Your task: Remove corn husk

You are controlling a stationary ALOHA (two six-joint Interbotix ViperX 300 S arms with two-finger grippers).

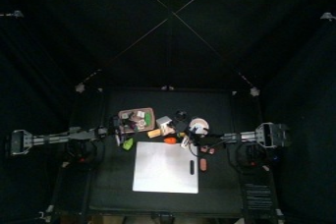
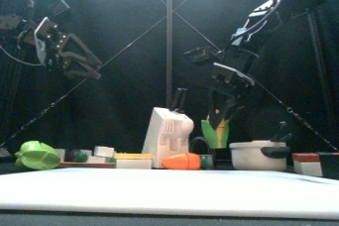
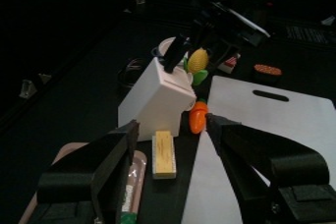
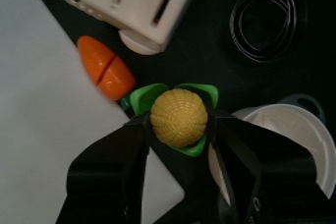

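Two arms in frame; only the right one is on the work piece. Right gripper [image 4: 180, 135] has its black jaws closed onto the corn [image 4: 180, 116], one jaw on each flank of the green husk [image 4: 199, 94]. Corn: toy-like, smooth moulded look, yellow cob with a fine pebbled kernel texture, rounded blunt tip. Husk: glossy green leaves, pointed, cupping the cob on at least three sides and still attached.

Orientation: in the front view the corn [image 2: 215, 131] stands upright, long axis vertical, leaf tips pointing up, held just above the table [image 2: 159, 192] between the white knife block [image 2: 167, 137] and the white pot [image 2: 259, 155]. In the right wrist view the cob is seen end-on, so its axis runs straight toward the camera.

Left gripper [image 3: 178, 159] hovers off to the left side, jaws spread nearly to full width, nothing between them.

Surroundings: white cutting board [image 1: 167, 168], flat, matte, rectangular with a slot handle, lies at the table's front. Orange toy carrot, smooth, whole, with a seam across it, lies just beside the block. Knife block is boxy, hard plastic, slotted on top. Yellow rectangular bar [image 3: 163, 154], faintly grained, lies flat near the board's edge. Green rounded toy [image 2: 38, 155] sits at the far left of the front view; its exact kind I cannot tell.
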